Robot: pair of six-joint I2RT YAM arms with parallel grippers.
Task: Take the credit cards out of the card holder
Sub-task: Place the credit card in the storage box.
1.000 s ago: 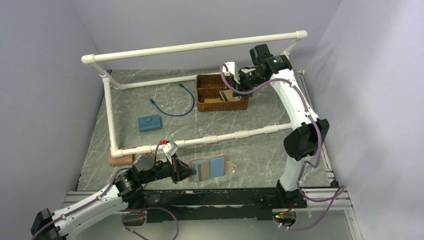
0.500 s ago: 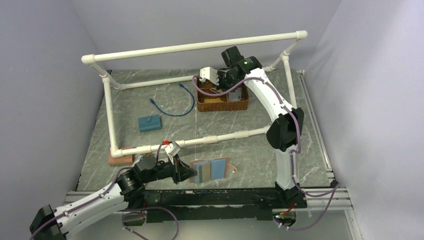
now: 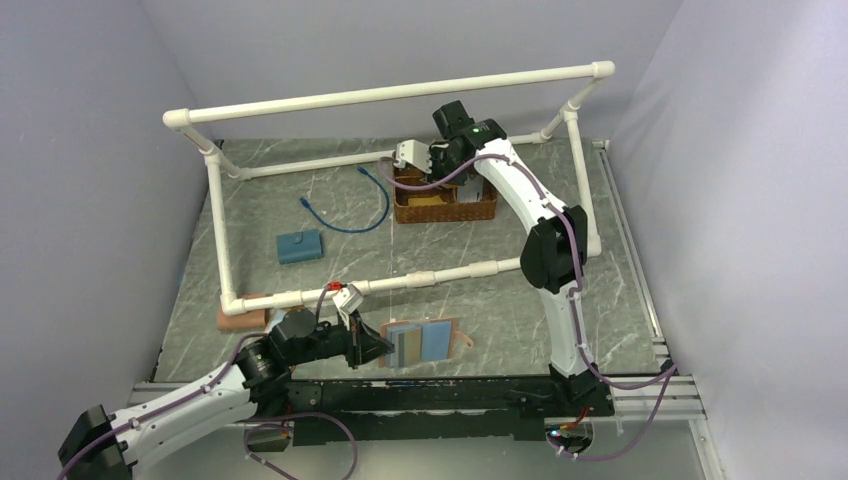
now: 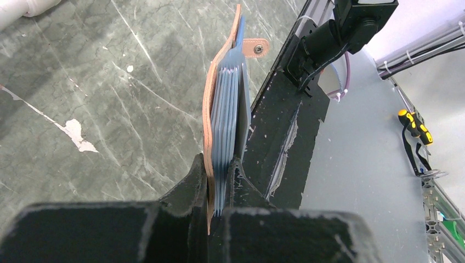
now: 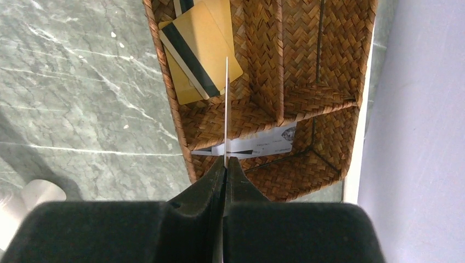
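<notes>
The card holder [image 3: 428, 340] lies open near the front edge, reddish-brown with grey-blue lining. My left gripper [image 3: 374, 346] is shut on its left edge. In the left wrist view the holder [image 4: 222, 93] stands edge-on between the fingers, leather on the left and blue pocket layers on the right, with my left gripper [image 4: 219, 164] closed on it. My right gripper [image 3: 420, 174] hangs over the wicker basket [image 3: 440, 215]. In the right wrist view my right gripper [image 5: 225, 160] is shut on a thin credit card [image 5: 226, 109] seen edge-on. Yellowish-tan cards [image 5: 200, 49] lie in the basket below.
A white card [image 5: 257, 145] lies in another basket compartment. A white pipe frame [image 3: 400, 95] spans the table. A blue block [image 3: 299, 245] and a blue cable [image 3: 360, 200] lie at the back left. A pinkish block [image 3: 243, 318] sits by the frame's front left corner.
My right arm has swung left with the card, from the basket's right end to over its left part. The left gripper and the card holder have stayed in place.
</notes>
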